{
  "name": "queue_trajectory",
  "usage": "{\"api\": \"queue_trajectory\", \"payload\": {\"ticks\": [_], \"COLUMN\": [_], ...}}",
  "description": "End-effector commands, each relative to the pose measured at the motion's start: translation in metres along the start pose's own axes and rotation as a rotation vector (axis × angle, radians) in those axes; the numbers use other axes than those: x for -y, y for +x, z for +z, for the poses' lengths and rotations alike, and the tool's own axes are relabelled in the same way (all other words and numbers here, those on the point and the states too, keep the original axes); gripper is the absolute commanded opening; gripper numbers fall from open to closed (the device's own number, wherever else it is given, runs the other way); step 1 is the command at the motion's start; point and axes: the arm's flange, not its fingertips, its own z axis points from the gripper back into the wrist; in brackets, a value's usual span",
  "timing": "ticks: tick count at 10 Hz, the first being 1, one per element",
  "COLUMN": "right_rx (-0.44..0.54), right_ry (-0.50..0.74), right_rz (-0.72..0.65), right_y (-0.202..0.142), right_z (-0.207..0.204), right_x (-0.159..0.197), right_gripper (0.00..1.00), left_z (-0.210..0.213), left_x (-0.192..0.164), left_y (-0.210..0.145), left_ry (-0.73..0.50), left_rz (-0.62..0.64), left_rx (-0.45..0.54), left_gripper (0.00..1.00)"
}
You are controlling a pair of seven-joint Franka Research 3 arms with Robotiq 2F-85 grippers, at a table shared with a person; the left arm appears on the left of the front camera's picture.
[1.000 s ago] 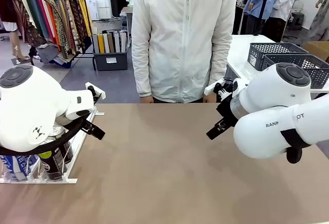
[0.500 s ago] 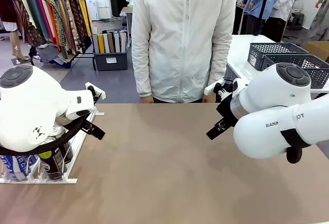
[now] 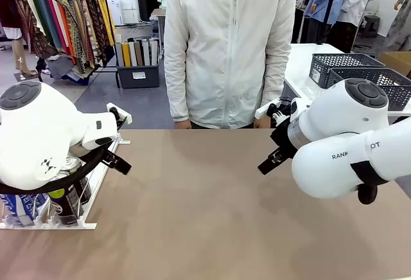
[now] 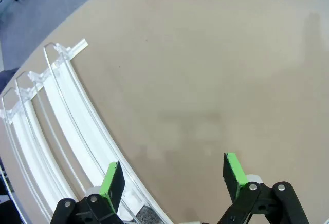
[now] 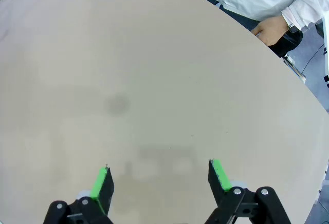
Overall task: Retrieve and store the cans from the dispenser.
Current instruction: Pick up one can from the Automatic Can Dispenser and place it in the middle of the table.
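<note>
White dispenser (image 3: 64, 225) at left table (image 3: 212, 222) edge

The tan table (image 3: 212, 203) before me, seen across to its far edge. A white wire dispenser (image 3: 96, 187) lies flat on it at my left, close to the left edge, its rails running from near side to far. Seen from my left wrist, the rail ends stop just short of the table's edge.
</note>
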Motion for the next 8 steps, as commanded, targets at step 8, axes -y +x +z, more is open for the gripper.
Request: {"api": "queue_trajectory", "payload": {"ticks": [8], "right_rx": [-0.137], "right_ry": [0.261], "right_rz": [-0.14], "right_y": [-0.002], "right_z": [0.003], "right_x": [0.006], "right_gripper": [1.0], "left_z": [0.012], "left_x": [0.004], "left_y": [0.004], "left_ry": [-0.135], "left_rz": [-0.003], "left_rx": [-0.035], "left_gripper": [1.0]}}
